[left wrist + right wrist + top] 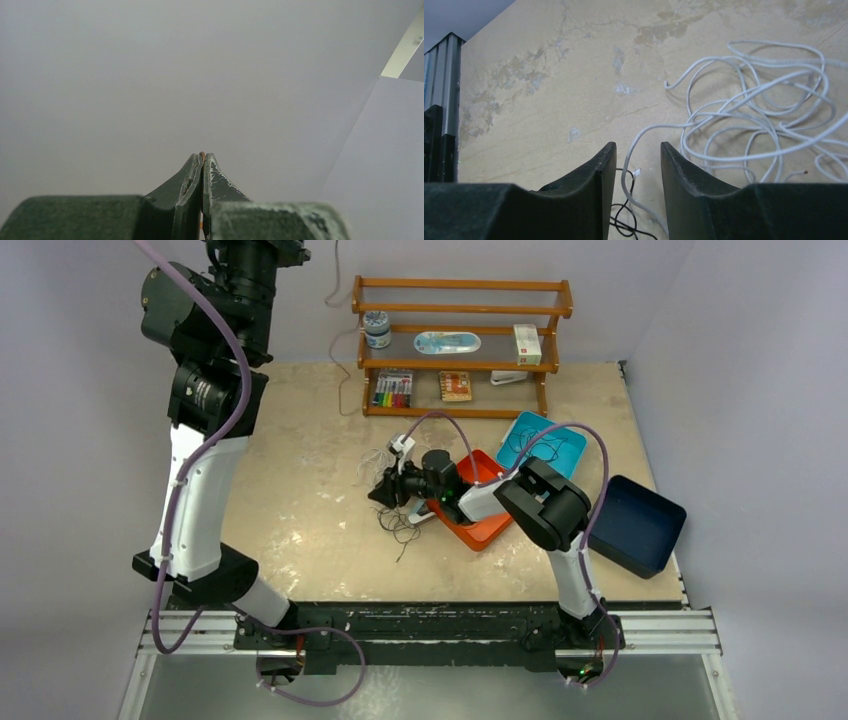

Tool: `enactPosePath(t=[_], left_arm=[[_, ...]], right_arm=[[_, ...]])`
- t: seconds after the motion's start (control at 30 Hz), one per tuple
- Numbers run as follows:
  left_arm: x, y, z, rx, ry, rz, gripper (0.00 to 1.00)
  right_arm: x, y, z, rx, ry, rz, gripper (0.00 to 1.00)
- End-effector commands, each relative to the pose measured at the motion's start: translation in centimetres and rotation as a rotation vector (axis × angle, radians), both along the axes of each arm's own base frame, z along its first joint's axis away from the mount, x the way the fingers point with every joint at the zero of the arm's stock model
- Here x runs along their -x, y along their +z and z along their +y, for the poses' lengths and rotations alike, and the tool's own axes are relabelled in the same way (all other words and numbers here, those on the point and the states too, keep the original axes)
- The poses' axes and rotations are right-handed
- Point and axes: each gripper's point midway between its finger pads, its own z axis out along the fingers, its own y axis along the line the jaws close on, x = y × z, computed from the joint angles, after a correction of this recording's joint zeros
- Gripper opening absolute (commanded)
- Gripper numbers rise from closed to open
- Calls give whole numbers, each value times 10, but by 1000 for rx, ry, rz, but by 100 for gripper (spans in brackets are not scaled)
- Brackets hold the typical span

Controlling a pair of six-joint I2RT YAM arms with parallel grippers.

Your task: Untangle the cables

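A tangle of white cable [749, 115] lies on the beige table, with thin black cable [624, 225] beside it. In the top view the white loops [375, 455] and black loops [400, 530] lie mid-table. My right gripper [638, 145] is open low over the table, with one white strand running between its fingers. It also shows in the top view [385, 490]. My left gripper [203, 155] is raised high against the wall, shut on a thin brownish cable at its tips. A thin cable [343, 350] hangs down the back wall.
An orange tray [490, 525] sits under the right arm. A teal tray [545, 445] holds black wire. A dark blue bin [635, 525] stands at the right edge. A wooden shelf [460, 310] with small items stands at the back.
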Motion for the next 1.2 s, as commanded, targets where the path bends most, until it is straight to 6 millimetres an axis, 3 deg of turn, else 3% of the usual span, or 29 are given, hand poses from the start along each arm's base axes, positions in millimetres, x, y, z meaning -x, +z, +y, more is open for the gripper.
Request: enactPosePath(t=[0.0,0.17,0.43,0.5,0.7,0.83,1.17], left_arm=[[11,16,1,-9,-3,-65,0],[10,1,-1,-31,-12,-43,0],[11,-12,-10,-66,-53,-30,0],[12,-12,-12,-71,-62,-33,0],[14,-13,-15,-76,-81,-37,0],[16,-12,-16,-76,-91,-42,0],[17,-13,-17,-73,-102,-43,0]], right_arm=[[6,47,3,-98,17,-74,40],[10,93,-4,-131,15,-129,51],[15,159,-22,-167,-29,-220,59],[15,161,-34,-146,-78,-228,63],[7,193,-68,-151,-242,-302,72],[5,198,-78,-139,-273,-305,74],[-9,181,-70,-151,-252,-234,70]])
